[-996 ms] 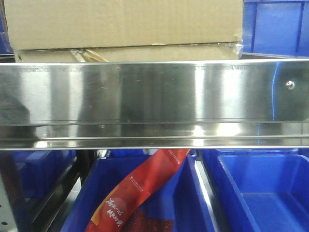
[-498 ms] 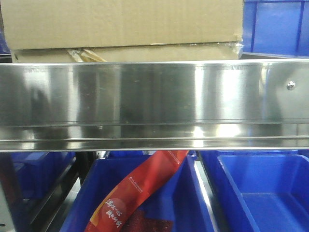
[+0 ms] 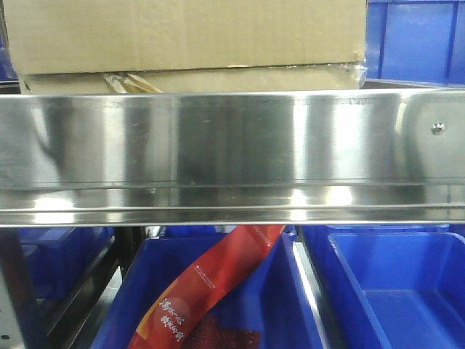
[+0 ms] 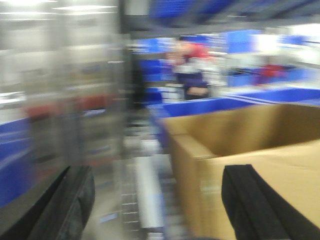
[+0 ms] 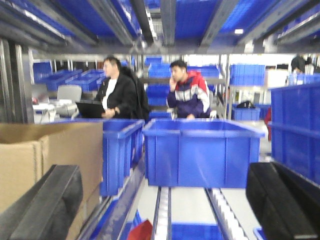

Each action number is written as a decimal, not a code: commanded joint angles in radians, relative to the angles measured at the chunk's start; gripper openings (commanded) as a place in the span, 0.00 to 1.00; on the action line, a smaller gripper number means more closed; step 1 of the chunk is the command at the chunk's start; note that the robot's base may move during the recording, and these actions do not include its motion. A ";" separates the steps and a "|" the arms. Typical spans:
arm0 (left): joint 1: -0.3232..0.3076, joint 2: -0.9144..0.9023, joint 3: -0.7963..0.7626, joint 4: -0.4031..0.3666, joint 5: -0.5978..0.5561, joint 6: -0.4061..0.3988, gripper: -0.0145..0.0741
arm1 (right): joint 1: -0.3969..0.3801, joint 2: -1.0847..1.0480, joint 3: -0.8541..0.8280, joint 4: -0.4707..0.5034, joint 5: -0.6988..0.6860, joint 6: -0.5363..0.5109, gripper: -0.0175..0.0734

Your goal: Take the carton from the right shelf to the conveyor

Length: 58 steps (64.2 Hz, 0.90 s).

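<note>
A brown cardboard carton [image 3: 189, 43] sits on the shelf above a shiny steel rail [image 3: 232, 153] in the front view. The same carton shows open-topped at the right of the blurred left wrist view [image 4: 250, 155] and at the left edge of the right wrist view [image 5: 45, 160]. My left gripper [image 4: 157, 210] is open and empty, its right finger [image 4: 255, 205] in front of the carton's near side. My right gripper [image 5: 165, 205] is open and empty, to the right of the carton, facing a roller lane.
Blue plastic bins stand on the shelf beside the carton [image 5: 200, 152] and on the level below [image 3: 392, 291]. A red packet [image 3: 211, 291] lies in one lower bin. Two people [image 5: 187, 95] stand beyond the shelving.
The front view has shifted very slightly; the carton and bins stay in place. No gripper shows in that view.
</note>
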 commanded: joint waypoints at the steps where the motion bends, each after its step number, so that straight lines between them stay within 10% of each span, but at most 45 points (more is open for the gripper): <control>1: -0.115 0.064 -0.033 -0.013 -0.006 0.016 0.65 | 0.002 0.047 -0.022 0.012 -0.053 -0.004 0.81; 13: -0.374 0.251 -0.134 -0.013 -0.008 0.016 0.65 | 0.107 0.185 -0.166 0.043 0.060 -0.004 0.81; 22: -0.429 0.427 -0.280 -0.013 0.032 0.016 0.65 | 0.223 0.331 -0.308 0.043 0.103 -0.004 0.81; 58: -0.095 1.038 -1.101 -0.020 0.722 -0.202 0.65 | 0.309 1.059 -1.315 0.041 0.820 0.019 0.81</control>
